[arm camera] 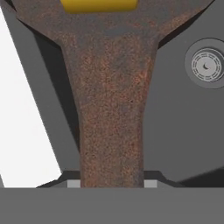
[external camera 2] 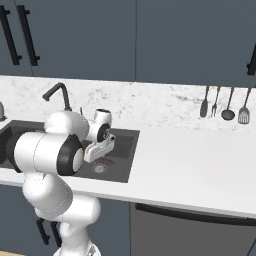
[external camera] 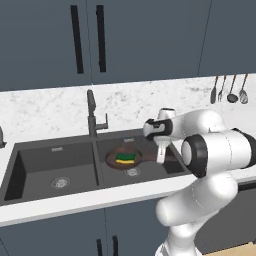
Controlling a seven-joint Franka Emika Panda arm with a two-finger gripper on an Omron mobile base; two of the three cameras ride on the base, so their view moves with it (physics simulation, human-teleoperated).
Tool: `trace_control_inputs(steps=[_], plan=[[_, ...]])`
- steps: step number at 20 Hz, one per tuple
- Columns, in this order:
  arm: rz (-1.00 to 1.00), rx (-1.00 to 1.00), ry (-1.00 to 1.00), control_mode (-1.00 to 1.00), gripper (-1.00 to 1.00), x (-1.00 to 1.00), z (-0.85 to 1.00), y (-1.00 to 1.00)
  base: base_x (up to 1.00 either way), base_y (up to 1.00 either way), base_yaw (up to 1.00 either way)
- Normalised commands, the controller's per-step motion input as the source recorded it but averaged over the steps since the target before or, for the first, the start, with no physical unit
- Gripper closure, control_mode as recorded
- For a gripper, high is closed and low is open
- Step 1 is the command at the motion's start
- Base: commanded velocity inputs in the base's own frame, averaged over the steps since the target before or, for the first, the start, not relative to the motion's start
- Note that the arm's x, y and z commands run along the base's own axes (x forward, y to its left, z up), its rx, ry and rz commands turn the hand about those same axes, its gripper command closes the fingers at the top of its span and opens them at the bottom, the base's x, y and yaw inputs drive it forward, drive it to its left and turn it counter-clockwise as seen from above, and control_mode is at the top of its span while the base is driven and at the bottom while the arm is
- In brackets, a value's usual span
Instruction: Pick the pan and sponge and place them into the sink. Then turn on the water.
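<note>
Hand view: pan (arm camera: 111, 109) bowl and sponge (arm camera: 99, 4) cut off at top edge. Right base view: arm hides the sink's (external camera 2: 125, 150) left part.

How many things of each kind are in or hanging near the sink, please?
Pan: 1
Sponge: 1
Steel drains: 2
Tap: 1
Hanging utensils: 4
Total: 9

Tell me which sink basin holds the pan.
The basin right of the tap: the pan with the sponge sits there; the left basin shows just its drain.
</note>
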Motion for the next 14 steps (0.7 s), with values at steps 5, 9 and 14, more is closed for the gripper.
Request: trace_control_inputs(steps=[5,9,14], plan=[[0.0,0.0,0.0,-1.0,1.0,0.11,-0.25,0.0,0.0,0.0,0.0],[0.0,0.0,0.0,-1.0,1.0,0.09,-0.14,0.14,0.0,0.0,0.0],[0.0,0.0,0.0,-1.0,1.0,0.14,-0.24,0.04,0.0,0.0,0.0]])
